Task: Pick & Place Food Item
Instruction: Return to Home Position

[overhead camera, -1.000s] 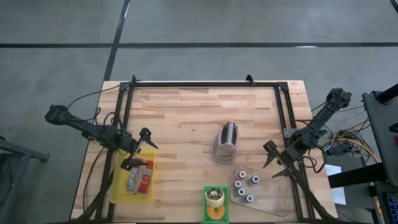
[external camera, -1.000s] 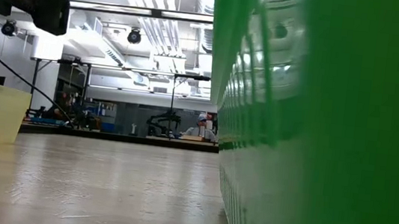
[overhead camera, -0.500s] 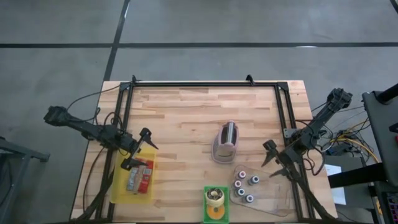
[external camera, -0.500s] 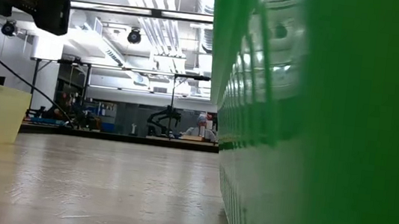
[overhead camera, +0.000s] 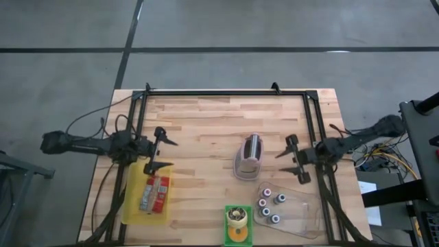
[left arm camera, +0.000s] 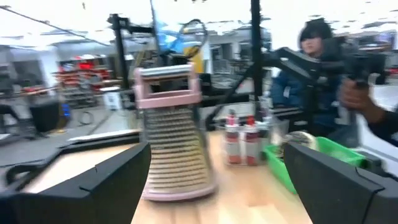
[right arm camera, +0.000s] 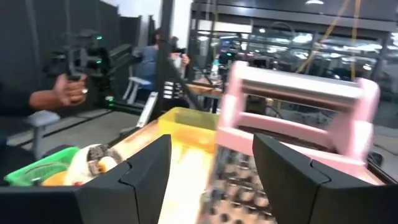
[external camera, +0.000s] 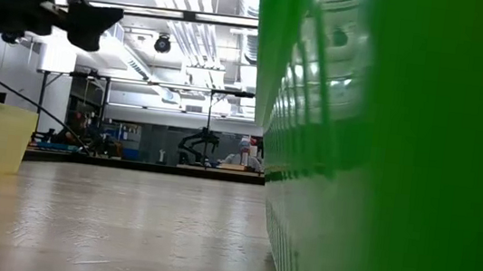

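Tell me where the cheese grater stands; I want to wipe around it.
In the high view the cheese grater stands near the table's middle, slightly right, just up-left of the clear bin.

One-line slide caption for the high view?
Open left gripper and open right gripper flank the pink cheese grater; yellow bin, green bin and transparent bin hold items.

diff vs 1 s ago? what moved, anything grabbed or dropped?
Both arms swung flatter. The left claw moved from over the far end of the yellow bin toward the table's far side. The right claw left the transparent bin and moved the same way, ending beside the cheese grater. Both were open and empty throughout. The grater, the green bin and all bin contents are unchanged.
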`<state>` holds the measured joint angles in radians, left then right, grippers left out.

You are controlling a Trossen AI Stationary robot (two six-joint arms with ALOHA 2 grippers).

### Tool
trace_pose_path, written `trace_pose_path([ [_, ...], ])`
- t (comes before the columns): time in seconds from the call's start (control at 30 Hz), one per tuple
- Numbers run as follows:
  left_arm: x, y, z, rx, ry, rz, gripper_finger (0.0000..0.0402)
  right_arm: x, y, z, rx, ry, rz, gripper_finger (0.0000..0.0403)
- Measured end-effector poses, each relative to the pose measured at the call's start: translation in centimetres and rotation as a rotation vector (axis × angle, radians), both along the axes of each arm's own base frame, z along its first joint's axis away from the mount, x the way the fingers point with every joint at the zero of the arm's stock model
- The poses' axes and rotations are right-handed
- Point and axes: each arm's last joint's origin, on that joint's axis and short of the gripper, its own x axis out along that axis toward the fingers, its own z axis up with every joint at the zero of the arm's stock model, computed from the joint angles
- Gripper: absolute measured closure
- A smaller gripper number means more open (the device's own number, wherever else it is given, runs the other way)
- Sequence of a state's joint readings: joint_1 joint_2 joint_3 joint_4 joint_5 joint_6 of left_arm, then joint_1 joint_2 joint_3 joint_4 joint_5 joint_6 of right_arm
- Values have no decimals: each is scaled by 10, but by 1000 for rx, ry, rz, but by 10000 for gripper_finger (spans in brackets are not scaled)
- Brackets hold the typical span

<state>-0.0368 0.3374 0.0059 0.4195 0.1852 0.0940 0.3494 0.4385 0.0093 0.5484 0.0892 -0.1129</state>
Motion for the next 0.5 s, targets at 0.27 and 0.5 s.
trace_pose_path([
  [0.27,0,17,-1,-46,12,132,32,6,-25,1,38,-1,-92,181],
  [0.5,-2,23,6,-79,-18,174,32,6,-34,1,51,-3,-156,181],
])
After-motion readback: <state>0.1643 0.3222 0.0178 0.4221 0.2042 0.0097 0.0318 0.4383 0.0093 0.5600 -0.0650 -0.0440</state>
